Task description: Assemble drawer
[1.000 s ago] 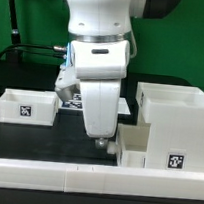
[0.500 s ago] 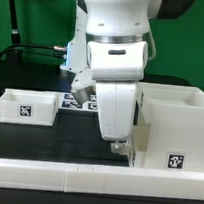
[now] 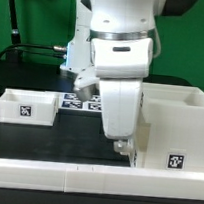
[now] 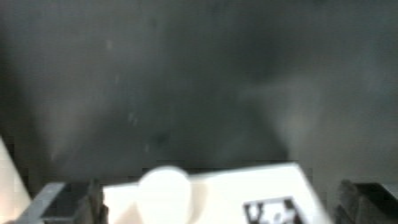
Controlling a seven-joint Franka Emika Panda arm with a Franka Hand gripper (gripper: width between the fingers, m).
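white housing (image 3: 176, 125): exterior view's right, on dark worktop (image 3: 27, 136)
knobbed tray (image 4: 214, 195): lies between the fingers (image 4: 50, 205)
fingers: spread apart, gripping nothing
other tray (image 3: 27, 106): exterior view's left

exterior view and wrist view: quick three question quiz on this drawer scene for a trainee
1. True or false: the small white plastic tray with a black-and-white tag lies at the exterior view's left, apart from the gripper.
2. What stands at the exterior view's right? A) a tall white plastic box housing B) a red metal bin C) a wooden stool
3. Fill in: in the wrist view, between the two dark fingers shows a rounded white ____.

Key: 1 true; 2 A; 3 knob
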